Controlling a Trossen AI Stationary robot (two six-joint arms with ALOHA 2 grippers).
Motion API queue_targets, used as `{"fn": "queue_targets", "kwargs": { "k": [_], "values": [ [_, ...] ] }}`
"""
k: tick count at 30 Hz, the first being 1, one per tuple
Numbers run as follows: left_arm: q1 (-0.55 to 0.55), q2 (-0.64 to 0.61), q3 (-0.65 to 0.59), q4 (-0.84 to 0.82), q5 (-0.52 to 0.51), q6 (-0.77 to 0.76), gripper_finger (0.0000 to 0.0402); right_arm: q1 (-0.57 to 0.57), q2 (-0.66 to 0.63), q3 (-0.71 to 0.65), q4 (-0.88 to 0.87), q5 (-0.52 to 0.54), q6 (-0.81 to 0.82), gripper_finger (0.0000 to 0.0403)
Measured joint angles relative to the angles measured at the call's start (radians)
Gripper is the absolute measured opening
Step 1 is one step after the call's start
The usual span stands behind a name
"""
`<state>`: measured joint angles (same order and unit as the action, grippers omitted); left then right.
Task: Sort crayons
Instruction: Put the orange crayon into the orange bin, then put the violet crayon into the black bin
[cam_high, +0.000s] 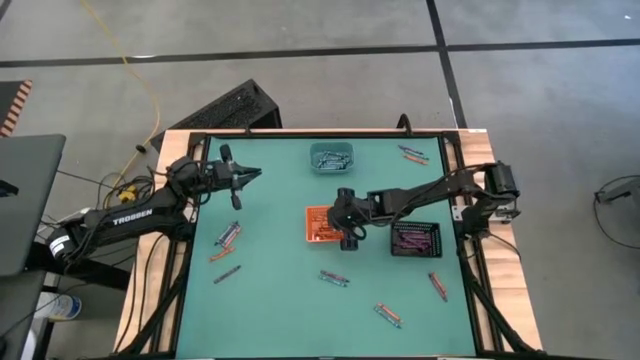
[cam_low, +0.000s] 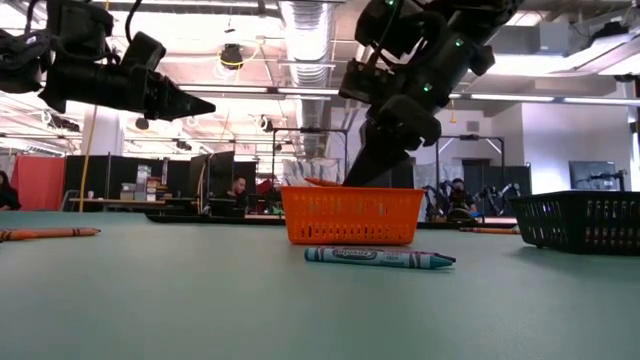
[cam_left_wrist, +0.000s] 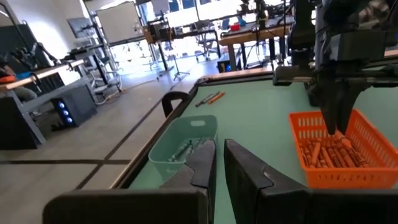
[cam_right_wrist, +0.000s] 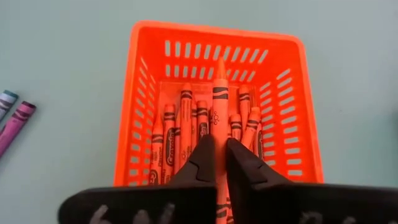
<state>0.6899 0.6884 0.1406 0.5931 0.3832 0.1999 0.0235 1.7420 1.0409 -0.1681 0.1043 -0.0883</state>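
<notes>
My right gripper (cam_right_wrist: 219, 152) hangs over the orange tray (cam_high: 313, 222), slanting down into it, shut on an orange crayon (cam_right_wrist: 219, 102). Several orange crayons (cam_right_wrist: 180, 134) lie on the tray's floor. My left gripper (cam_high: 248, 175) is shut and empty. It hovers level above the table's far left part, well clear of the mat. Loose crayons lie flat on the green mat: a group at the left (cam_high: 228, 238), one near the middle (cam_high: 335, 278) and a teal one in front of the tray (cam_low: 378, 257). My right gripper pinches the orange crayon between its two fingers around its middle, slanting down from above with the fingers across the crayon. The crayon's pointed end (cam_right_wrist: 220, 64) sticks out ahead over the crayons in the tray. Whether it rests on them I cannot tell.
A teal tray (cam_high: 331, 157) with crayons stands at the far middle. A black tray (cam_high: 415, 240) stands right of the orange one. More loose crayons lie at the far right (cam_high: 412, 153), near right (cam_high: 438, 285) and near middle (cam_high: 388, 315). Two crayons (cam_right_wrist: 12, 118) lie beside the orange tray.
</notes>
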Motion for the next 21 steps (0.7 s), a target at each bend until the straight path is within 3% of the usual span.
{"fn": "queue_targets", "kwargs": {
  "k": [11, 14, 21],
  "values": [
    [0.000, 0.000, 0.000, -0.036, 0.014, 0.001, 0.0019, 0.000, -0.006, 0.000, -0.044, 0.005, 0.022, 0.0080],
    [0.000, 0.000, 0.000, -0.036, 0.014, 0.002, 0.0019, 0.000, -0.021, 0.000, -0.048, 0.004, 0.067, 0.0087],
    [0.000, 0.000, 0.000, -0.041, 0.014, 0.021, 0.0019, 0.006, -0.120, 0.026, -0.245, -0.052, 0.234, 0.0087]
  ]
}}
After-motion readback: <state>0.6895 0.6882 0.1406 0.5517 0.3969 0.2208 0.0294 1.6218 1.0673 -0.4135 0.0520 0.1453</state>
